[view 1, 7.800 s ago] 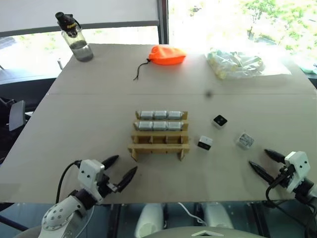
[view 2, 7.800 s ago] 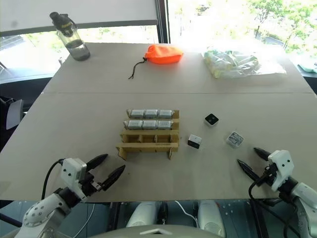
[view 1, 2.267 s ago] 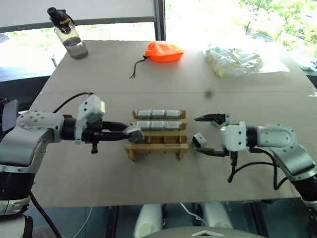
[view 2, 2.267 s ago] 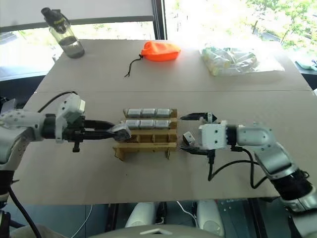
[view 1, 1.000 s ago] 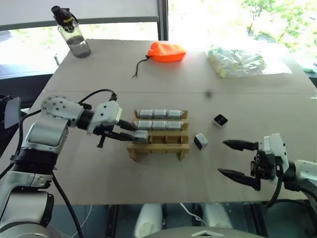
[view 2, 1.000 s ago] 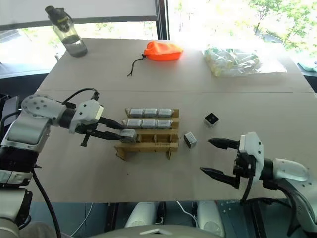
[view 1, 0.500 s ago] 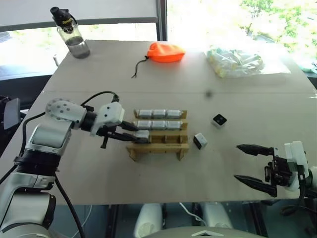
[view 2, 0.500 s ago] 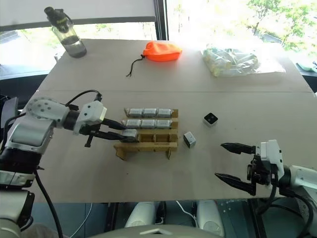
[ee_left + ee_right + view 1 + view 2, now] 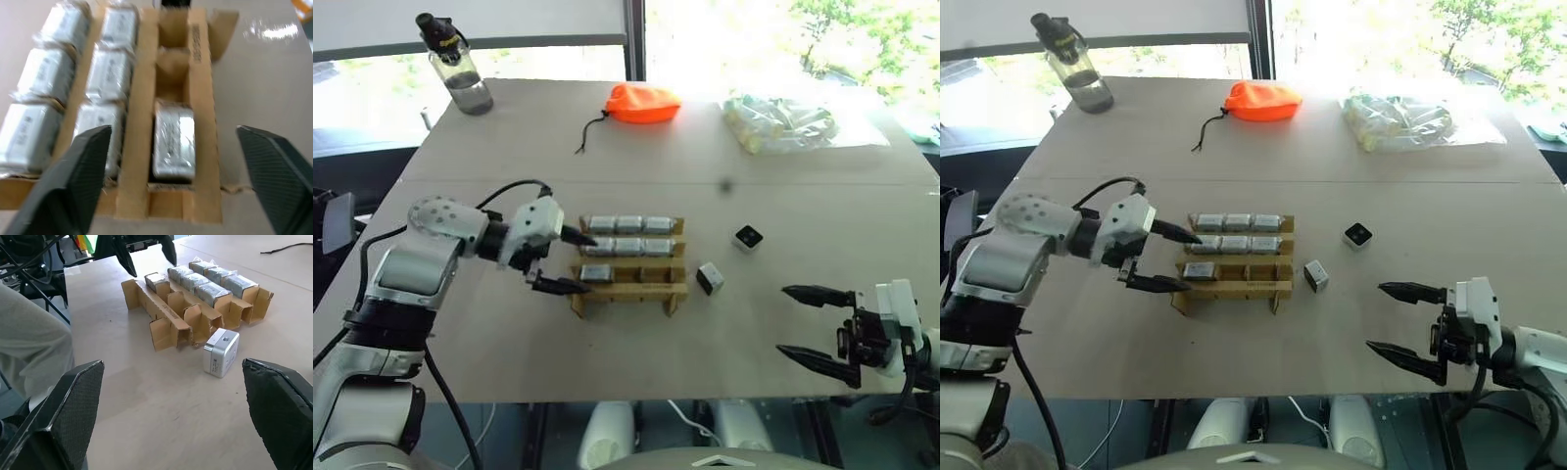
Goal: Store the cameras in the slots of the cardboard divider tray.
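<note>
**Seven cameras slotted, two loose on the desk**

Left claw [image 9: 563,260] spread wide at the left end of the cardboard divider tray [image 9: 628,290], clamped on nothing. One finger up by the second row, the other low by the front edge, with a freshly seated camera [image 9: 595,272] sitting just past the fingertips in the left slot of the third row. Same thing from the left wrist view: silver block [image 9: 173,139] down in its slot, both black fingers standing clear of it on either side, not touching.

Back two rows of the tray packed full, three silver cameras in each. Third row: only that left slot taken, the other two bare.

Right claw [image 9: 818,325] also wide apart and gripping nothing, hovering over the near right part of the desk [image 9: 489,186], well apart from the tray. Between it and the tray, a loose white camera [image 9: 710,279] just beside the tray's right end, turned at an angle. Further out from that claw, another loose camera [image 9: 748,237] with its black lens face up.

Far side of the desk, well away from both claws: orange drawstring pouch [image 9: 643,105], clear bag [image 9: 779,121] of pale items, and a water bottle [image 9: 458,77] at the far left corner.
</note>
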### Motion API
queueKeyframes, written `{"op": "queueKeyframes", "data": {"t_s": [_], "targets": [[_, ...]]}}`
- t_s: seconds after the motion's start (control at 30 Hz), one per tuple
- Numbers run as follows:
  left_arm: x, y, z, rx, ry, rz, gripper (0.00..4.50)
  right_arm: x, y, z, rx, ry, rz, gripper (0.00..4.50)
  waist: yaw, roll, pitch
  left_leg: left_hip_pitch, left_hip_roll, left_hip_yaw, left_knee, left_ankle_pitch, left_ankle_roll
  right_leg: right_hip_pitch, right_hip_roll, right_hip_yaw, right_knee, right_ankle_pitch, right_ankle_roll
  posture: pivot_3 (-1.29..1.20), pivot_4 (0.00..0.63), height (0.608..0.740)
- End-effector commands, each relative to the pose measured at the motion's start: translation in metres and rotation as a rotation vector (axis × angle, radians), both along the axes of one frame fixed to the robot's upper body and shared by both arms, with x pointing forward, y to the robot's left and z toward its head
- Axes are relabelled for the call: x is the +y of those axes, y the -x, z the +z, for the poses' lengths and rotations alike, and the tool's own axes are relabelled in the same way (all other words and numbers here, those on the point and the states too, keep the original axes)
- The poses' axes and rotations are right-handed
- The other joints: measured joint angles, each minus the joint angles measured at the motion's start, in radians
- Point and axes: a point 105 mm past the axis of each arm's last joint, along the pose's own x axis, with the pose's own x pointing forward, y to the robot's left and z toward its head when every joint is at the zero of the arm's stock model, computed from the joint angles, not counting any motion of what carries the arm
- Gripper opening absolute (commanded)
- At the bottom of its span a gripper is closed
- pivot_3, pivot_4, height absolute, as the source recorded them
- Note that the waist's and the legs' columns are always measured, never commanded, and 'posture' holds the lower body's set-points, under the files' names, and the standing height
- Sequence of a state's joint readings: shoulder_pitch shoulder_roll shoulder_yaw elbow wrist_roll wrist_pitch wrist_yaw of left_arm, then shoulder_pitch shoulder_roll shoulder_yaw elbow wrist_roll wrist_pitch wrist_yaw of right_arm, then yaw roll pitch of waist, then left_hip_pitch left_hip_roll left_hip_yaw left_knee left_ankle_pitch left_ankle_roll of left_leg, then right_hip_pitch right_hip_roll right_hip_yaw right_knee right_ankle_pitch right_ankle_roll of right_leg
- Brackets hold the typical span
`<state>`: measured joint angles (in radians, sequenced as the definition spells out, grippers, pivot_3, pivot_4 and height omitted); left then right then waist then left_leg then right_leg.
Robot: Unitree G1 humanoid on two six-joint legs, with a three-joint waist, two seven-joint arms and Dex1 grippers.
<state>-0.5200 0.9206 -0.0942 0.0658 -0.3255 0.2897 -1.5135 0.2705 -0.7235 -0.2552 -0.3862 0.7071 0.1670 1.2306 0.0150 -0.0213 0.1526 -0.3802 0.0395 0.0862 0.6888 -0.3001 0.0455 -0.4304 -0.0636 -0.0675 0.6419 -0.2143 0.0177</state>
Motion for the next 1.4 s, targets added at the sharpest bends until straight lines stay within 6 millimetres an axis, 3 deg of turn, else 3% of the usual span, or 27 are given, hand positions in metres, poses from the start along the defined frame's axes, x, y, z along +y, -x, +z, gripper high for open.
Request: {"op": "queueKeyframes", "data": {"t_s": [0.03, 0.2, 0.37, 0.7, 1.03, 1.17, 1.2, 1.23, 1.33, 1.4], "targets": [[-0.001, 0.005, 0.029, -0.075, 0.091, 0.015, 4.46, -0.002, -0.004, 0.005, -0.034, 0.006, -0.032, 4.50, 0.000, 0.000, 0.000, 0.000, 0.000, 0.000, 0.000, 0.000, 0.000, 0.000, 0.000, 0.000, 0.000, 0.000, 0.000, 0.00, 0.150, 0.740], [0.008, 0.029, 0.048, -0.066, 0.240, 0.099, 4.46, 0.031, -0.018, -0.010, -0.062, 0.043, -0.163, 4.50, -0.008, 0.000, 0.000, 0.000, 0.003, 0.000, -0.001, 0.000, 0.000, -0.001, 0.000, 0.001, 0.000, 0.000, 0.000, 0.00, 0.150, 0.740], [0.023, 0.057, 0.043, -0.065, 0.274, 0.185, 4.46, 0.058, -0.034, -0.021, -0.007, 0.058, -0.316, 4.50, -0.009, 0.001, 0.000, 0.000, 0.004, 0.001, -0.001, 0.000, -0.001, -0.001, -0.001, 0.001, 0.001, 0.000, 0.000, 0.00, 0.150, 0.740], [0.038, 0.097, 0.028, -0.103, 0.243, 0.256, 4.46, 0.083, -0.055, -0.026, 0.018, 0.033, -0.463, 4.50, -0.003, -0.001, -0.001, 0.001, 0.002, 0.000, -0.001, 0.000, -0.001, 0.000, -0.002, 0.000, 0.001, -0.001, -0.002, 0.00, 0.150, 0.740], [0.037, 0.099, 0.033, -0.167, 0.237, 0.259, 4.46, 0.092, -0.061, -0.031, 0.028, 0.030, -0.486, 4.50, -0.003, -0.001, -0.001, 0.001, 0.002, 0.000, -0.001, 0.000, -0.001, 0.000, -0.002, 0.000, 0.001, -0.002, -0.003, 0.00, 0.150, 0.740], [0.033, 0.104, 0.036, -0.148, 0.251, 0.220, 4.50, 0.091, -0.062, -0.031, 0.027, 0.023, -0.494, 3.47, -0.004, -0.001, -0.001, 0.001, 0.002, 0.000, -0.001, 0.000, -0.001, -0.001, -0.002, 0.000, 0.001, -0.002, -0.003, 0.00, 0.150, 0.740], [0.033, 0.107, 0.037, -0.145, 0.248, 0.201, 4.50, 0.091, -0.062, -0.031, 0.028, 0.022, -0.496, 2.96, -0.004, -0.001, -0.001, 0.001, 0.002, 0.000, -0.001, 0.000, -0.001, -0.001, -0.002, 0.000, 0.001, -0.002, -0.003, 0.00, 0.150, 0.740], [0.032, 0.108, 0.037, -0.146, 0.243, 0.189, 4.50, 0.091, -0.062, -0.031, 0.029, 0.022, -0.498, 2.73, -0.004, -0.001, -0.001, 0.001, 0.002, 0.000, -0.001, 0.000, -0.001, -0.001, -0.002, 0.000, 0.001, -0.002, -0.003, 0.00, 0.150, 0.740], [0.032, 0.109, 0.037, -0.142, 0.236, 0.173, 4.50, 0.091, -0.062, -0.032, 0.035, 0.023, -0.499, 1.28, -0.004, -0.001, -0.001, 0.001, 0.002, 0.000, -0.001, 0.000, -0.001, -0.001, -0.002, 0.000, 0.000, -0.002, -0.003, 0.00, 0.150, 0.740], [0.032, 0.110, 0.038, -0.130, 0.233, 0.161, 4.50, 0.091, -0.060, -0.035, 0.055, 0.029, -0.499, 0.66, -0.003, -0.001, -0.001, 0.001, 0.002, 0.000, -0.001, 0.000, -0.001, -0.001, -0.002, 0.000, 0.000, -0.002, -0.003, 0.00, 0.150, 0.740]]}}
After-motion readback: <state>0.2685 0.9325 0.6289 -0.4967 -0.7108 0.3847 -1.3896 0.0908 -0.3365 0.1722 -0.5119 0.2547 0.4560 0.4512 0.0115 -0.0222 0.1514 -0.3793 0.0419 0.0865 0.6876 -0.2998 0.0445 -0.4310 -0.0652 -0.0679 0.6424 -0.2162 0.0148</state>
